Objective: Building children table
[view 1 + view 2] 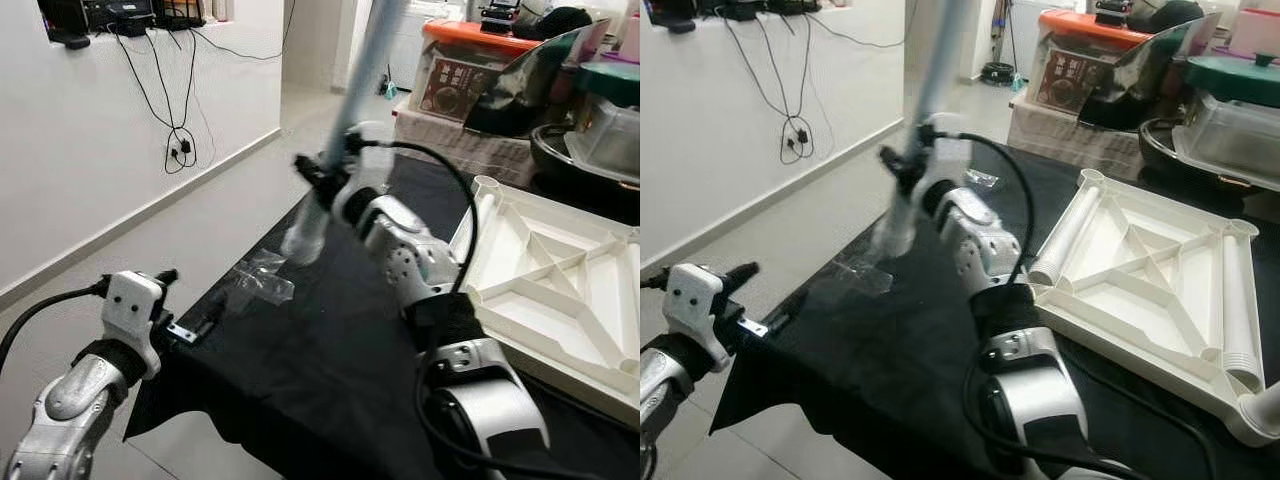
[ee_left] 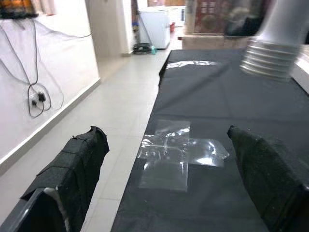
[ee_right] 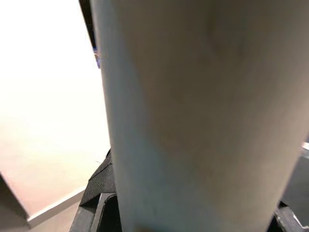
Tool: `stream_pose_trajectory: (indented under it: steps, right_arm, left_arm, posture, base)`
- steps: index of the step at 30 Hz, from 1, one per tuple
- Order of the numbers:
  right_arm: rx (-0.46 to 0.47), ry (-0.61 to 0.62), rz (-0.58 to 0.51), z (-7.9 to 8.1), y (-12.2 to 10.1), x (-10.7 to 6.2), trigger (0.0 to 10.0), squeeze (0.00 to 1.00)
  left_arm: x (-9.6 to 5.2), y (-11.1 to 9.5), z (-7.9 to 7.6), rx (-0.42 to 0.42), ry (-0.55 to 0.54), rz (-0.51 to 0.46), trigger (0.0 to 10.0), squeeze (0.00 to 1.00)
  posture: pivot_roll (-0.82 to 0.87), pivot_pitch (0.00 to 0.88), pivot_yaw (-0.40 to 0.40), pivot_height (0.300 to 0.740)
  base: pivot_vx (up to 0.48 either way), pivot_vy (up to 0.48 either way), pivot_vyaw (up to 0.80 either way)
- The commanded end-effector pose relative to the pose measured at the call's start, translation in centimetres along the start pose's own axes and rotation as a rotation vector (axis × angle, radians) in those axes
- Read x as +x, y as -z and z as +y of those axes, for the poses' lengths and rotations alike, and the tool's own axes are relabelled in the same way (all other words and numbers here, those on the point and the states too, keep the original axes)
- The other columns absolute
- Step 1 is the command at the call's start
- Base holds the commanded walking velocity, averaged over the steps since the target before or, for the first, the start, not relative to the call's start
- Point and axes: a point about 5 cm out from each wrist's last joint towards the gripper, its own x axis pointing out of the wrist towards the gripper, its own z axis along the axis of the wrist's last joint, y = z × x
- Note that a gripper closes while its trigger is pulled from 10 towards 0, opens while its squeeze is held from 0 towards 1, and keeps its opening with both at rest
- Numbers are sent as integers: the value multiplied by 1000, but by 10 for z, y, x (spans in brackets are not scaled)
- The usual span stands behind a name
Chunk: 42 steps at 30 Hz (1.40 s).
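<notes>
Nearest, at the lower left, the left gripper [image 2: 166, 179] hangs at the edge of a table covered in black cloth [image 1: 330, 370] — its two black fingers [image 2: 72, 169] stand wide apart with nothing between them. Just beyond them on the cloth lie crossed strips of clear tape.

Further in, the right arm reaches forward over the middle of the cloth. Its right gripper [image 1: 318, 178] is clamped around a long pale table leg [image 1: 930, 75], holding it steeply tilted: the ribbed lower end [image 1: 300, 240] hangs just above the cloth near the clear tape, and the upper end rises out of the top of the picture. The leg is blurred. In the right wrist view the leg [image 3: 203, 116] sits right between the fingers.

To the right on the same cloth lies the white tabletop [image 1: 1145, 275], upside down with its ribbed underside showing — two more white legs [image 1: 1065, 240] lie along its edges.

Beyond the table stand storage boxes [image 1: 465, 60], one with an orange lid, and lidded pots [image 1: 1230, 110]. On the far left, black cables [image 1: 178, 120] hang down a white wall above the tiled floor [image 1: 200, 230]
</notes>
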Motion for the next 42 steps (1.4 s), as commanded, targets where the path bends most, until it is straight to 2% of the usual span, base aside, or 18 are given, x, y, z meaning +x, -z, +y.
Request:
stream_pose_trajectory:
  steps: [1,2,3,9,11,13,16,19,23,26,29,42]
  right_arm:
    - [1,16,-21,-2,-1,-2,3647,0]
    - [8,31,-23,-5,1,-5,4706,0]
    - [2,43,-29,-8,4,-7,10000,0]
    - [-39,70,-43,-12,8,-13,10000,0]
    - [-43,75,-48,-12,9,-14,10000,0]
    - [-92,111,-84,-13,9,-16,10000,0]
    - [-98,119,-88,-13,10,-17,10000,0]
    - [-68,131,-83,-15,15,-19,10000,0]
    - [-105,140,-89,-17,18,-24,10000,0]
    - [-145,161,-119,-19,17,-29,10000,0]
    - [-145,161,-119,-19,17,-29,10000,0]
    - [-169,159,-138,-15,20,-30,10000,0]
  left_arm:
    - [0,3,-2,-16,-13,15,10000,0]
    - [0,5,-5,-39,-30,23,10000,0]
    - [0,8,-9,-49,-34,32,10000,0]
    - [-1,12,-19,-56,-29,38,10000,0]
    - [0,12,-19,-51,-32,34,10000,0]
    - [4,8,-16,-74,-70,11,10000,0]
    - [4,7,-16,-84,-74,4,10000,0]
    - [5,5,-16,-100,-84,-12,10000,0]
    - [6,3,-17,-111,-93,-28,10000,0]
    - [9,0,-19,-108,-91,-48,10000,0]
    - [9,0,-19,-108,-91,-48,10000,0]
    - [12,2,-23,-66,-90,-47,10000,0]
  posture:
    - [98,0,-78,740]
    - [96,0,-78,740]
    - [95,0,-78,740]
    - [88,0,-73,740]
    - [88,0,-73,740]
    - [88,0,-73,740]
    - [88,0,-73,740]
    - [89,0,-73,740]
    - [86,0,-72,740]
    - [86,0,-70,740]
    - [86,0,-70,740]
    - [89,0,-66,740]
  base:
    - [0,0,-800]
    - [0,0,-800]
    - [0,262,-800]
    - [0,243,-400]
    - [0,0,0]
    - [0,0,0]
    - [0,0,0]
    - [0,0,-800]
    - [414,0,-781]
    - [465,0,-260]
    - [465,0,0]
    - [0,0,0]
